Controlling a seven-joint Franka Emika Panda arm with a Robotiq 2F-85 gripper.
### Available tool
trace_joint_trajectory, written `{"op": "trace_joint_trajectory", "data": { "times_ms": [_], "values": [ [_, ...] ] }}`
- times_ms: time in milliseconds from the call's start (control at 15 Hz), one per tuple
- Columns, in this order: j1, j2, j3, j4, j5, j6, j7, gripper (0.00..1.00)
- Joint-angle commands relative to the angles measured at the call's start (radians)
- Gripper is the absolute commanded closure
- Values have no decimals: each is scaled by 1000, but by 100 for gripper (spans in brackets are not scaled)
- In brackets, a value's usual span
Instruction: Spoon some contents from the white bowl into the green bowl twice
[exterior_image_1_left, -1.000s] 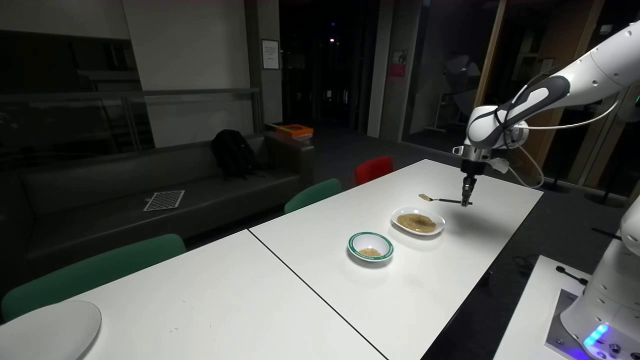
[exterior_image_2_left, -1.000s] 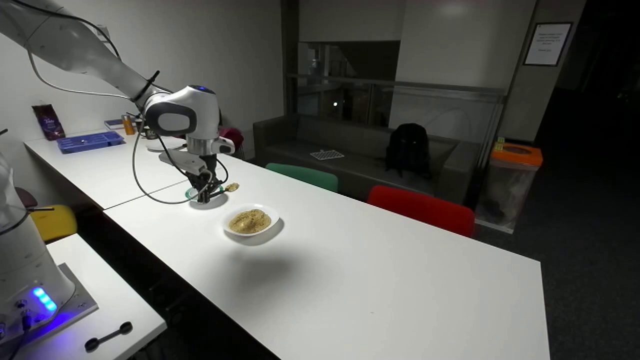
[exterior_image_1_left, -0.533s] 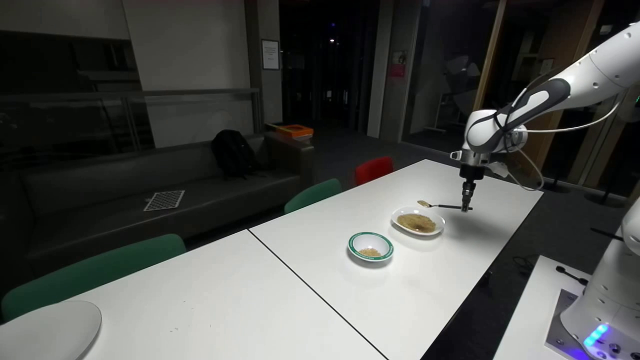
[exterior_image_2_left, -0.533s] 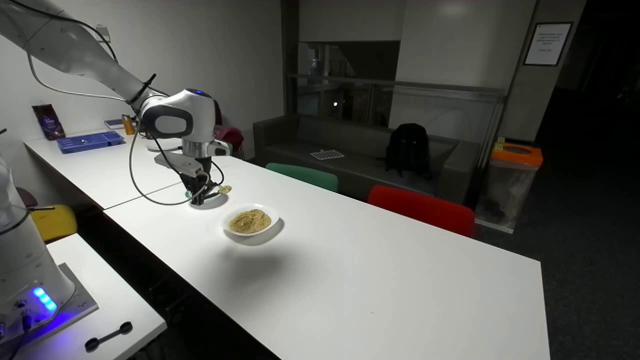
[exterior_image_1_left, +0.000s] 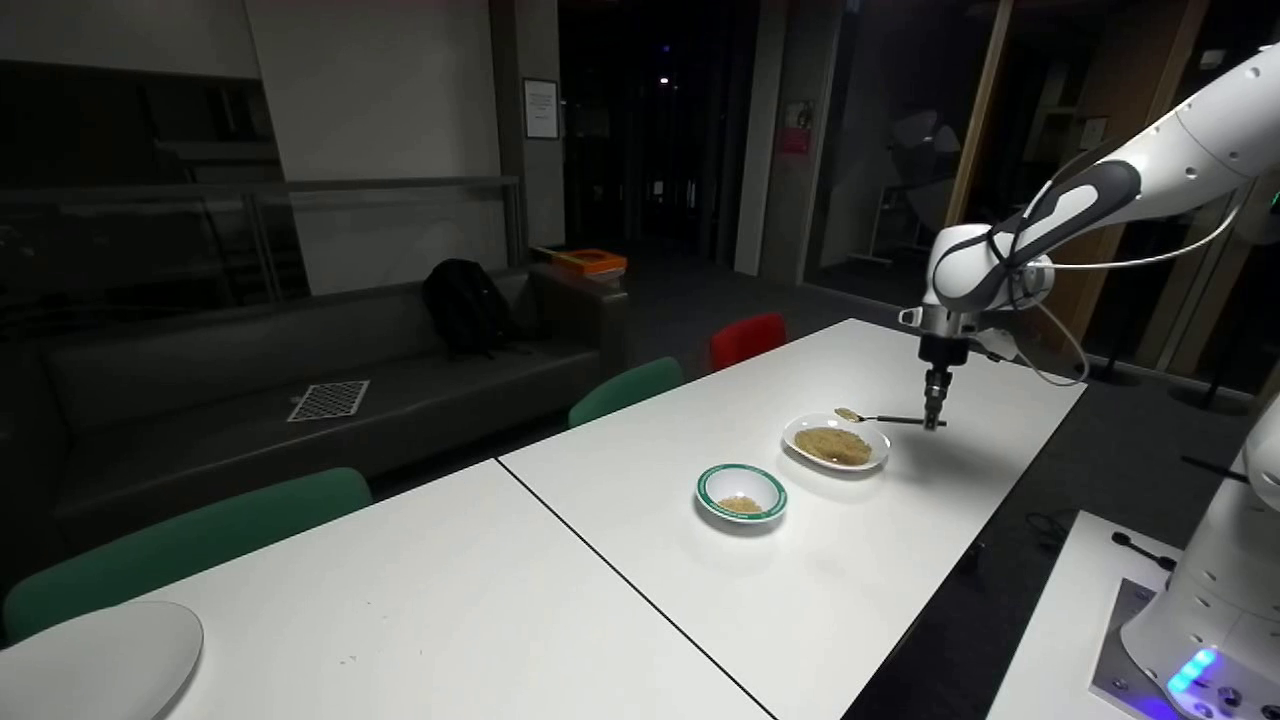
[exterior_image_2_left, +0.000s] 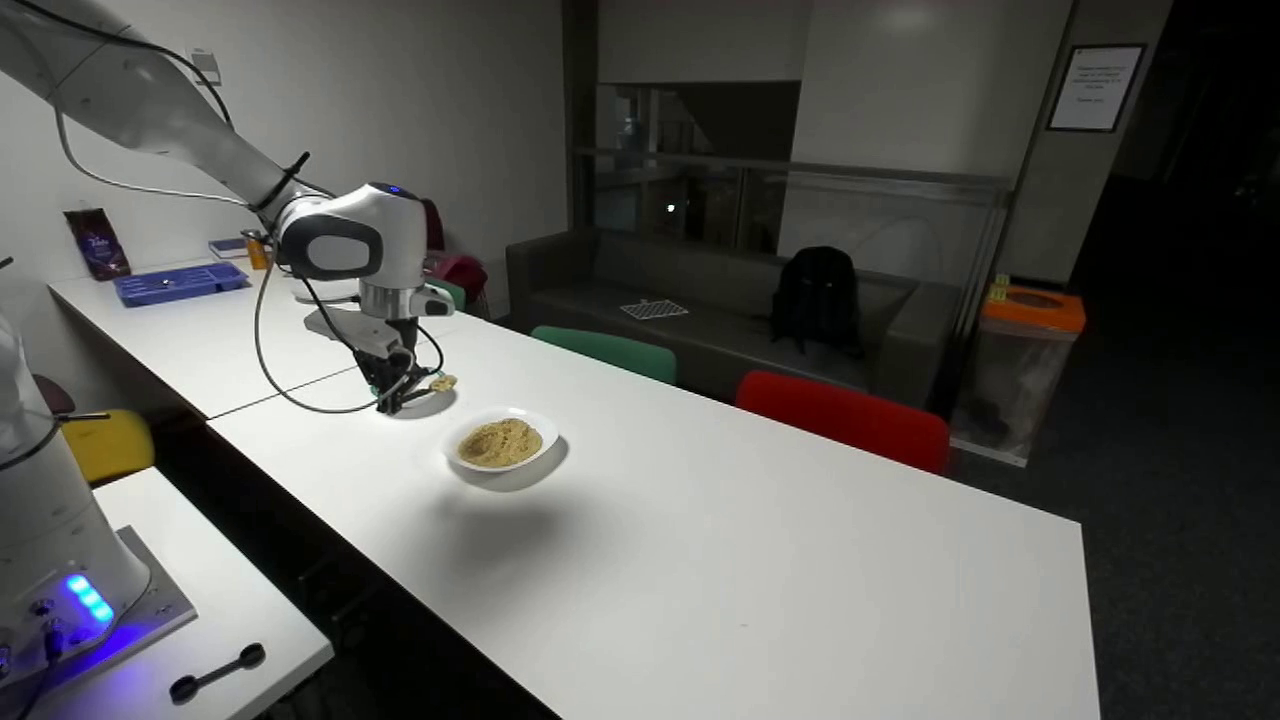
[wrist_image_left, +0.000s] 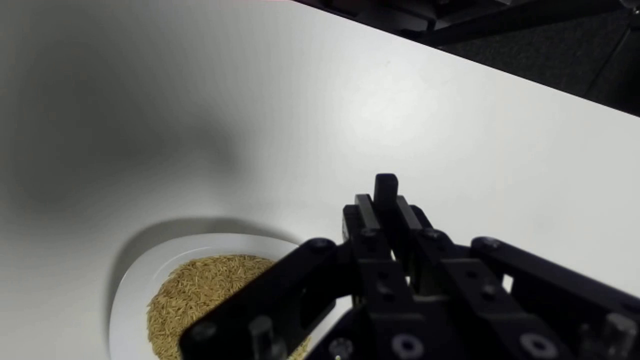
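Observation:
My gripper (exterior_image_1_left: 932, 425) is shut on the dark handle of a spoon (exterior_image_1_left: 898, 420), whose scoop carries a small heap of tan contents (exterior_image_1_left: 847, 414). In the wrist view the handle's end (wrist_image_left: 386, 187) pokes out between the fingertips. The spoon hangs above the table. The white bowl (exterior_image_1_left: 840, 421), holding a wide mound of tan grains (wrist_image_left: 205, 285), stands close by, at lower left in the wrist view. Beyond it sits the green bowl (exterior_image_1_left: 741, 483) with a little of the same grain inside. In an exterior view the gripper mostly hides the green bowl (exterior_image_2_left: 432, 405).
The table's edge (wrist_image_left: 500, 72) runs across the upper right of the wrist view. A pale plate (exterior_image_1_left: 100, 660) lies at the table's far end, a blue tray (exterior_image_2_left: 180, 284) stands there too. Green (exterior_image_2_left: 605, 352) and red (exterior_image_2_left: 845, 418) chairs line one side.
My gripper has sunk slightly with the loaded spoon, and in an exterior view it has also shifted a little leftward. Both bowls stay where they were.

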Motion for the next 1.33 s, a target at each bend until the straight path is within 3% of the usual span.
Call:
{"op": "trace_joint_trajectory", "data": {
  "times_ms": [0, 667, 1267],
  "values": [
    [-10, -28, -2, -21, -26, 40, 7, 97],
    [-5, -32, -4, -8, -16, 46, -2, 97],
    [42, -12, 61, 9, -48, 32, 20, 97]
  ]
}}
